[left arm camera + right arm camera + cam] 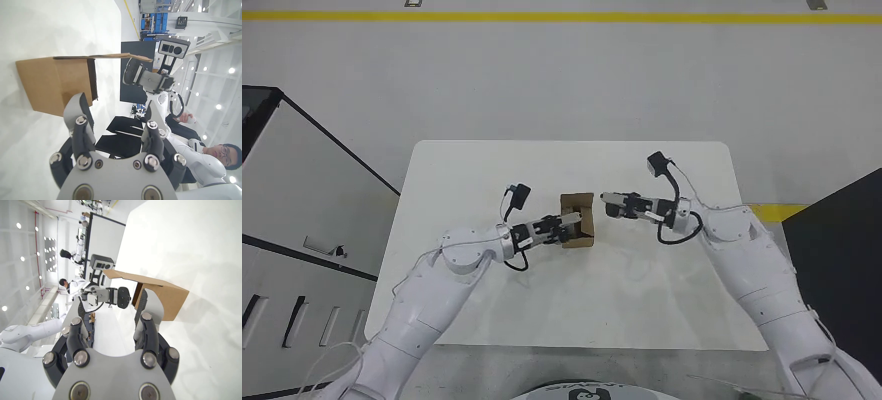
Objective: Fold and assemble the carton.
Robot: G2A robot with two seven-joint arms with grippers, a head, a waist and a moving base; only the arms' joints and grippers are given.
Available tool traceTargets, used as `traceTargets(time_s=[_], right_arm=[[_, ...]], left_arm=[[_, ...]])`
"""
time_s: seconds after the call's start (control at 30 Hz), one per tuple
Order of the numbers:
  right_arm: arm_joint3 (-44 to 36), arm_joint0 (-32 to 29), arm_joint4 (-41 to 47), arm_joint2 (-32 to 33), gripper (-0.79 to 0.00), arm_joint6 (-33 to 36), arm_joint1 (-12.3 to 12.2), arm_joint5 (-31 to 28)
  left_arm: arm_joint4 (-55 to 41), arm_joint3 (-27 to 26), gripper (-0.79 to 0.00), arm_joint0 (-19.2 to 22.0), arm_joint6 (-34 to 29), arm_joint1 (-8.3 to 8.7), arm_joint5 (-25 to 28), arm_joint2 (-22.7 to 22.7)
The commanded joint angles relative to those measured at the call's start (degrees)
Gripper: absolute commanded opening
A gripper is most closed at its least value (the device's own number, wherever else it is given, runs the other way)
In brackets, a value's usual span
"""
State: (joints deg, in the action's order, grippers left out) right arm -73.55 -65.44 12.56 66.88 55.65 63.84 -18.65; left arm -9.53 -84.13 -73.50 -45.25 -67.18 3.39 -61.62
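The carton (578,219) is sitting open near the middle of the tabletop (662,300); the left gripper (564,229) and right gripper (607,202), jaws spread wide, are flanking it, probably to fold its flaps

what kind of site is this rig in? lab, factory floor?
Probably a large indoor robotics test hall or workshop. A yellow floor line runs past the white table, racks of blue bins stand in the background, and the high white ceiling carries rows of round lights.
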Motion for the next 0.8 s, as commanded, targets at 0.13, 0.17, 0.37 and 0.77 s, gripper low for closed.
traceTargets(time_s=[0.13,0.17,0.37,0.77], right_arm=[[0.9,0.6,3.2,1.0,0.000,-0.9,0.0,1.2],[0.9,0.6,3.2,1.0,0.000,-0.9,0.0,1.2],[0.8,0.6,2.7,0.6,0.000,-2.2,0.1,1.4],[11.8,10.3,4.6,-7.6,0.000,-4.4,3.5,-3.9]], left_arm=[[-0.4,-0.8,0.000,-1.5,-1.6,0.36,0.3,-0.5],[-0.4,-0.8,0.000,-1.5,-1.6,0.36,0.3,-0.5],[-0.8,-0.8,0.000,-2.1,-0.7,0.30,0.1,-0.3],[-2.4,0.4,0.000,-3.1,0.3,0.06,0.5,1.2]])
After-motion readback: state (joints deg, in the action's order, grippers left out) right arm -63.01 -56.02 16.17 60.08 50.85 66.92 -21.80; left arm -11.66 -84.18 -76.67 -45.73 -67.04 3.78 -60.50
